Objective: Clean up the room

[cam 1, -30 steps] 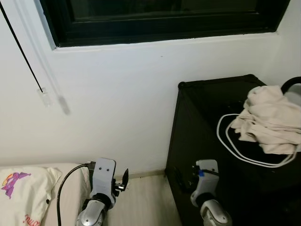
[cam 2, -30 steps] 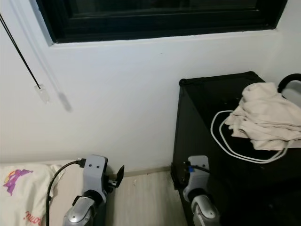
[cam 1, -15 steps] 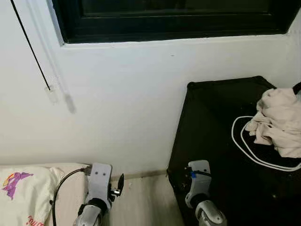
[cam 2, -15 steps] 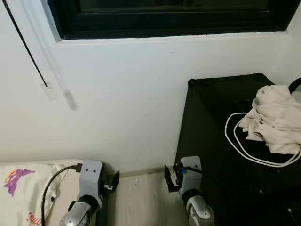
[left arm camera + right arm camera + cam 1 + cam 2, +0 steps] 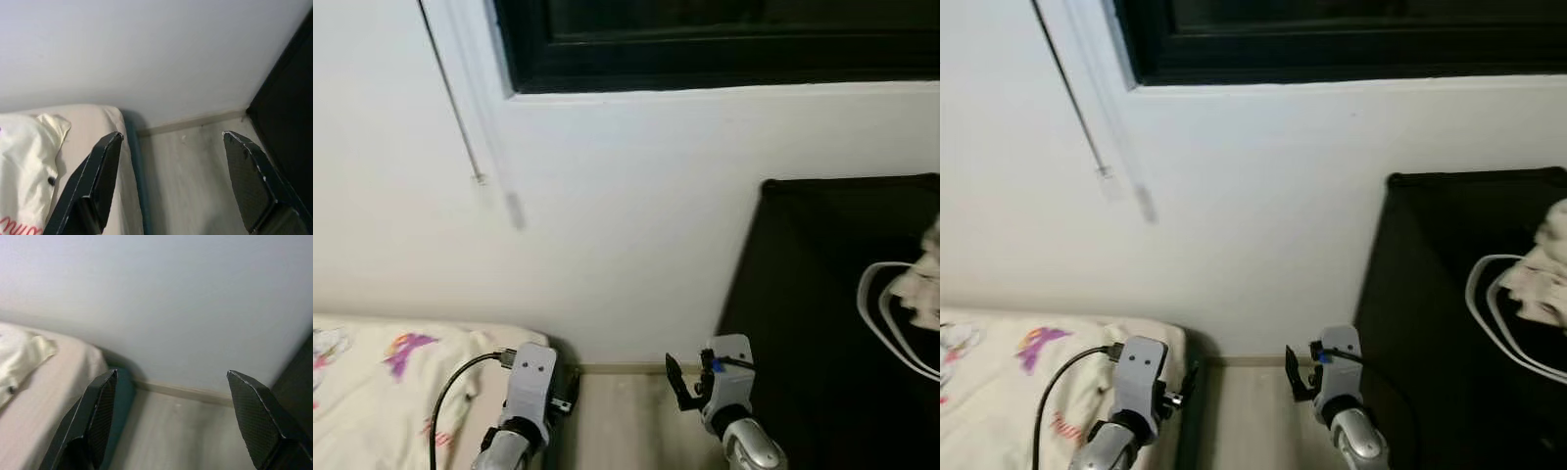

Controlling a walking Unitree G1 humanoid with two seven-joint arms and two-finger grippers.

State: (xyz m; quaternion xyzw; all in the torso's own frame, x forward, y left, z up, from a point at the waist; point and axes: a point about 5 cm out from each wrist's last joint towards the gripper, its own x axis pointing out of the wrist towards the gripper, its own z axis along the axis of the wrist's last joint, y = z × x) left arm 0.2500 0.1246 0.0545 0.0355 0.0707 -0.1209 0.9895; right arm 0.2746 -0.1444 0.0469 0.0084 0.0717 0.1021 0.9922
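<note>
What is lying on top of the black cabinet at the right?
On the black cabinet lie a white cable and a beige cloth. The cloth covers part of the cable; anything else under it is hidden.

Black cabinet point(image 5: 1430, 294) under window point(image 5: 1332, 39), white cable point(image 5: 1494, 318), pillow point(image 5: 1009, 382)

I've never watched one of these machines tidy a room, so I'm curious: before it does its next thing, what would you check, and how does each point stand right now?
1. Left gripper empty, jaws apart: ok.
2. Right gripper empty, jaws apart: ok.
3. Both grippers apart from the wall: ok, floor shows between.
4. Something to tidy within reach: not ok; the cloth and white cable lie on the black cabinet off to the right, partly cut off by the picture's edge.
5. Bed with its pillow beside the left arm: ok, nothing touching it that I can see.
6. Floor strip between bed and cabinet free of clutter: cannot tell; much is hidden.
</note>
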